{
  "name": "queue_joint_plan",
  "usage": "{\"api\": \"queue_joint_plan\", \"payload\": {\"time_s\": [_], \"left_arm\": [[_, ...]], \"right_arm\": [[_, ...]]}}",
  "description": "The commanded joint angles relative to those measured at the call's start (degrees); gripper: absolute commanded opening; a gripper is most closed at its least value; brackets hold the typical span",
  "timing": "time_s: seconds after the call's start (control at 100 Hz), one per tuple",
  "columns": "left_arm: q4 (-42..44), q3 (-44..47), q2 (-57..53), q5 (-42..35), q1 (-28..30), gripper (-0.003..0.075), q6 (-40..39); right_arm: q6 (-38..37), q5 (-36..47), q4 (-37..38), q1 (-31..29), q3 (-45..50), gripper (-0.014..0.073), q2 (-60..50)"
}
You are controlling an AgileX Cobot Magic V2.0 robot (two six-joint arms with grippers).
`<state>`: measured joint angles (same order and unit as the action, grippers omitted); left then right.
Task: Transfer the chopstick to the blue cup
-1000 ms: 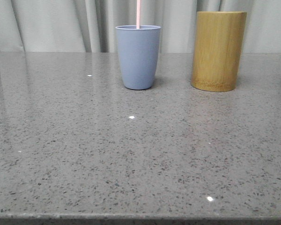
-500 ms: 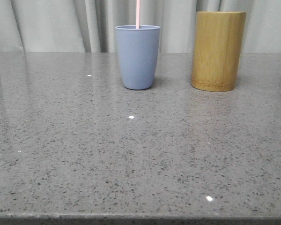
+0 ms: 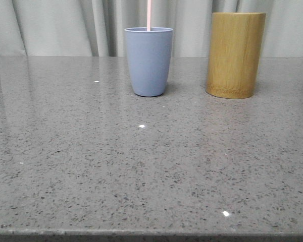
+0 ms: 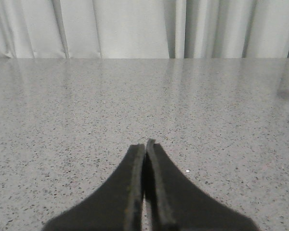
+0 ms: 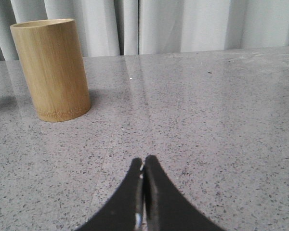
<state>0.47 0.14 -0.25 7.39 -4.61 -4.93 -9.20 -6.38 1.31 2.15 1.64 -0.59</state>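
A pale grey-blue plastic cup [image 3: 149,60] is standing upright toward the back of the grey speckled stone worktop [image 3: 141,166], in front of the pale pleated curtain [image 3: 55,27]. A thin pale pink chopstick [image 3: 149,14] is rising out of the cup's mouth, nearly vertical, and is running out of the top of the front view, so its upper end is not showing; whether it is one stick or a pair held together cannot be told. To the right of the blue cup, apart from it, a taller yellow-brown bamboo holder [image 3: 236,54] is standing upright on the worktop; nothing is showing above its rim.

Neither arm is appearing in the front view. In the left wrist view the left pincer [image 4: 145,147] is hanging low over bare worktop with its two dark fingers [image 4: 133,187] pressed together at the tips, gripping nothing. In the right wrist view the right pincer [image 5: 143,163] is likewise closed tip to tip and is carrying nothing, hovering over the worktop, with the bamboo holder [image 5: 51,69] standing well apart from it near the curtain.
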Motion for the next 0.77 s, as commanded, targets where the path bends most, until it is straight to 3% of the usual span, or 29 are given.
{"api": "queue_joint_plan", "payload": {"time_s": [0.0, 0.76], "left_arm": [[-0.5, 0.5, -2.0, -4.6, 0.0, -0.0019, -0.4], [-0.5, 0.5, -2.0, -4.6, 0.0, -0.0019, -0.4]], "right_arm": [[0.2, 4.1, 0.6, -0.4, 0.0, -0.0105, -1.2], [0.2, 4.1, 0.6, -0.4, 0.0, -0.0105, -1.2]]}}
